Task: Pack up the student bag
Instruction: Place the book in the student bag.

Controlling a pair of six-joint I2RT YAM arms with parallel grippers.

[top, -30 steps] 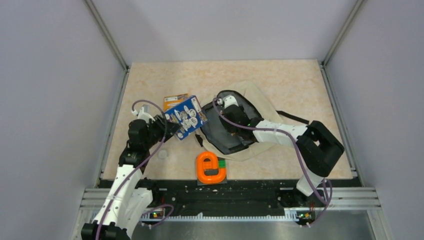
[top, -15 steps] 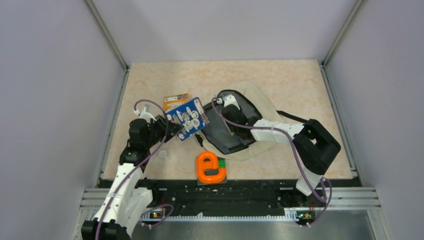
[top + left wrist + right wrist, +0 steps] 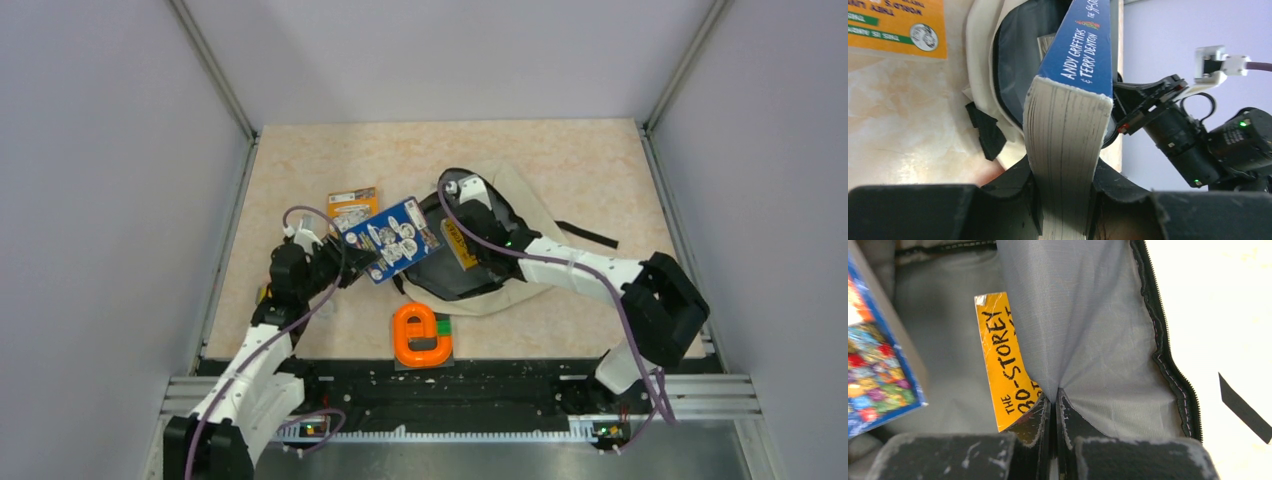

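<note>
Tilted blue book (image 3: pixel 396 240) (cover up) overlaps open mouth of student bag (image 3: pixel 525 197); orange book (image 3: pixel 352 207) just beside.

Cream student bag (image 3: pixel 522 192), blue book (image 3: pixel 398 240) and orange book (image 3: pixel 352 206) on a pale peach, marbled worktop (image 3: pixel 570 160).
The student bag is cream outside with black zipper trim, grey lining and a black strap (image 3: pixel 588 236). The blue book's cover carries white and multicoloured cartoon patches; its spine is blue with white lettering and its page edges are off-white. The orange book bears green bands and a white panel. A yellow-orange book (image 3: pixel 1004 357) inside the lining has black handwritten-style lettering. Near the worktop's near edge, a bright orange E-shaped piece (image 3: pixel 420 338) touches a small green block (image 3: pixel 444 327).
</note>
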